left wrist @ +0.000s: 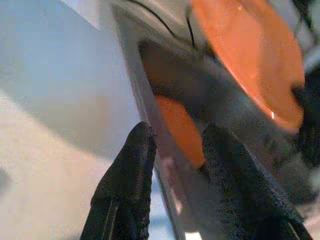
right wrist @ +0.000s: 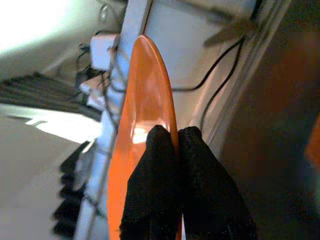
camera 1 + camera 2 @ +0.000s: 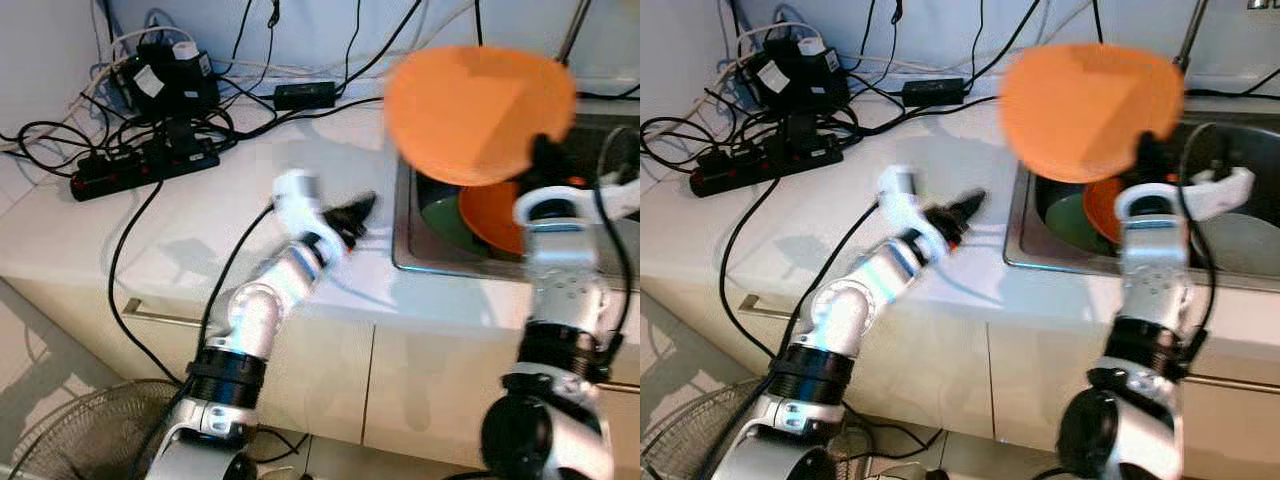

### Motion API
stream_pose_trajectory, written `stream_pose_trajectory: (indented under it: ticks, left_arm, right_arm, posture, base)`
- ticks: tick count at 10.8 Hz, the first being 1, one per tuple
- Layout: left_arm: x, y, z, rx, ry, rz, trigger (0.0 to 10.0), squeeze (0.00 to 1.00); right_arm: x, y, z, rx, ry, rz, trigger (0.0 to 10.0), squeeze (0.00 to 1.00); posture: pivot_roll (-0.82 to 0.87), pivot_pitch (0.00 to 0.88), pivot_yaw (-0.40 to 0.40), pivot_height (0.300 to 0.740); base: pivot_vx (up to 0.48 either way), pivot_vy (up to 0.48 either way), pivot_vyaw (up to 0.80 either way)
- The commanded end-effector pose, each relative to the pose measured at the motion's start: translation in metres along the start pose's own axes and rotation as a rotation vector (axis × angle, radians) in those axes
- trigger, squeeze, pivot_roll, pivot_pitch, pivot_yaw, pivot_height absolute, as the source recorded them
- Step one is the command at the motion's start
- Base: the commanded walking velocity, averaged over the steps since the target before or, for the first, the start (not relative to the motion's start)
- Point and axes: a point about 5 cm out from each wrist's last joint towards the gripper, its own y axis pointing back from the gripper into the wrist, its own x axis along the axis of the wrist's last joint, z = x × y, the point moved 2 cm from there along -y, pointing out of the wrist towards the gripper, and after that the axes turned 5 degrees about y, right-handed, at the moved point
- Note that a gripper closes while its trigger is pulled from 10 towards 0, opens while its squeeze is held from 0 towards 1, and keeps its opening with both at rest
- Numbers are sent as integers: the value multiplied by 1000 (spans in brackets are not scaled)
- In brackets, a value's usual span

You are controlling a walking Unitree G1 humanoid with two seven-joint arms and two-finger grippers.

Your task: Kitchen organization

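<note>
My right gripper is shut on the rim of an orange plate, holding it tilted in the air over the left part of the steel sink. Its fingers pinch the plate's edge. Inside the sink lie a second orange plate and a green plate. My left gripper hovers just above the white counter by the sink's left rim, its fingers slightly apart and holding nothing.
A black power strip with adapters and tangled cables covers the counter's back left. A cable hangs over the counter's front edge. A floor fan stands below at the left. A pale dish lies in the sink's right part.
</note>
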Motion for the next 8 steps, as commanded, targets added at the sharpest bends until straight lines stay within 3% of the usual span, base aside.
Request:
stream_pose_trajectory:
  ticks: [1, 2, 3, 5, 6, 8]
  left_arm:
    - [-8, 3, 3, -3, -141, -66, 10000, 0]
    - [-13, 6, 5, -8, -284, -136, 10000, 0]
    - [-13, 9, 5, -6, -334, -155, 10000, 0]
    - [-14, 17, 4, -12, -420, -190, 10000, 0]
    - [-15, 19, 4, -18, -433, -202, 10000, 0]
    - [-16, 21, 5, -22, -441, -213, 10000, 0]
  right_arm:
    - [8, -7, -12, 17, 79, 45, 10000, 0]
    - [19, -12, -10, -10, 270, 82, 10000, 0]
    - [21, -14, -12, 3, 354, 80, 10000, 0]
    - [27, -28, -13, -13, 788, 59, 10000, 0]
    - [23, -33, -15, -2, 942, 19, 10000, 0]
    - [2, -39, 10, -84, 1056, -198, 10000, 0]
  posture:
    - [61, 0, 120, 740]
    - [64, 0, 121, 740]
    - [67, 0, 119, 740]
    - [83, 0, 110, 740]
    - [84, 0, 109, 740]
    - [93, 0, 100, 740]
  base:
    - [0, 0, 0]
    - [0, 0, 0]
    - [0, 0, 0]
    - [0, 0, 0]
    - [0, 0, 0]
    - [0, 0, 0]
